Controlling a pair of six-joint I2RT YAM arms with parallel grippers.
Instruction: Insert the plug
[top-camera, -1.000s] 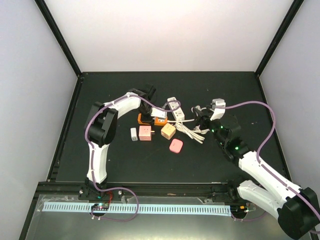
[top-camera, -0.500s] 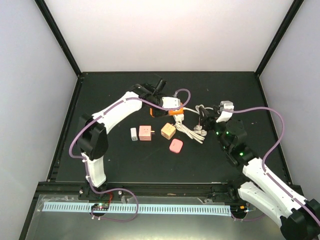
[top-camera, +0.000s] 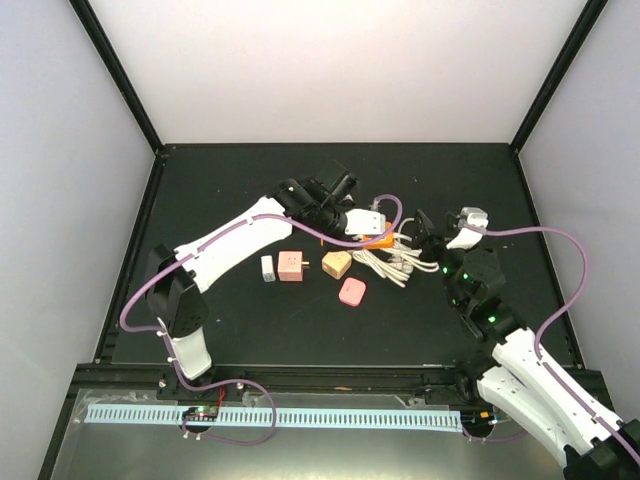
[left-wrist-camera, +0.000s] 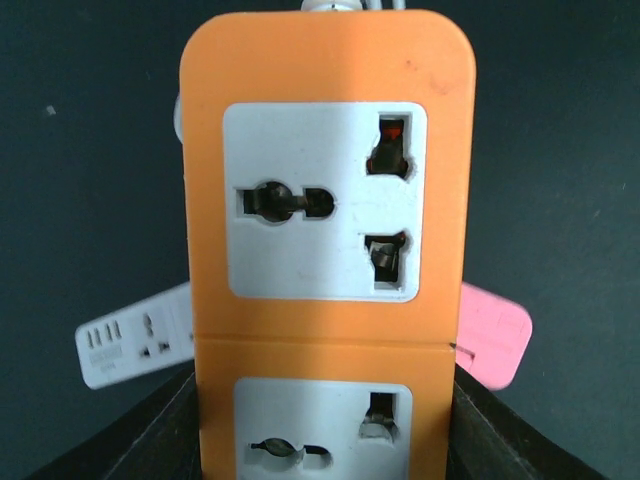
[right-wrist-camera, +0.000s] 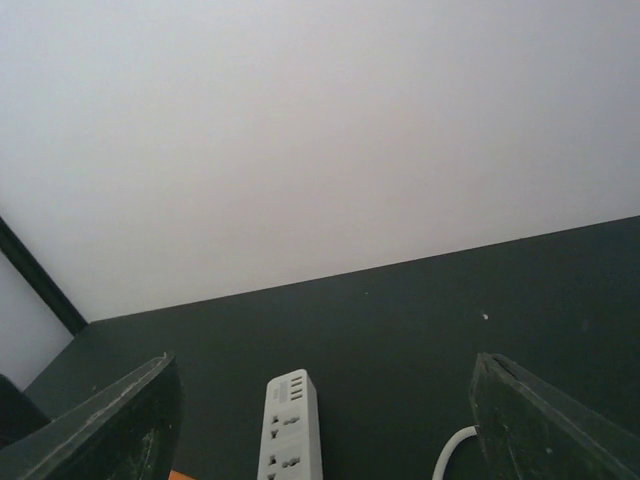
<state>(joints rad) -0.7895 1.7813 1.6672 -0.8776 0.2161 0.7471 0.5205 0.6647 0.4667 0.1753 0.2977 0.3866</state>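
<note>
The left gripper (left-wrist-camera: 325, 440) is clenched on the long sides of an orange power strip with white socket plates (left-wrist-camera: 325, 70). Its dark fingers (left-wrist-camera: 150, 440) press against the two orange edges near one end, and the socket faces are turned toward the wrist camera. From above, the left arm reaches from its base far forward and to the right, almost stretched out, and the strip (top-camera: 378, 236) is lifted over the middle of the black table (top-camera: 230, 180).

The right gripper (right-wrist-camera: 322, 362) is released. Its fingers (right-wrist-camera: 110, 430) stand wide apart and there is nothing between them. The right arm is bent at the elbow, and its wrist is raised and tilted, so its camera looks along the table toward the white back wall.

The coiled white cord (top-camera: 393, 262) lies on the table between the two grippers, just below the orange strip. I cannot tell which end carries the plug.

A long white power strip with small slots at one end (right-wrist-camera: 288, 425) lies flat in front of the right gripper. To the left of the cord there are a tan cube adapter (top-camera: 337, 263), a pink square adapter (top-camera: 291, 265) and a small white adapter (top-camera: 267, 268) in a row. A pink rounded adapter (top-camera: 352, 291) lies nearer to the arms' bases.
</note>
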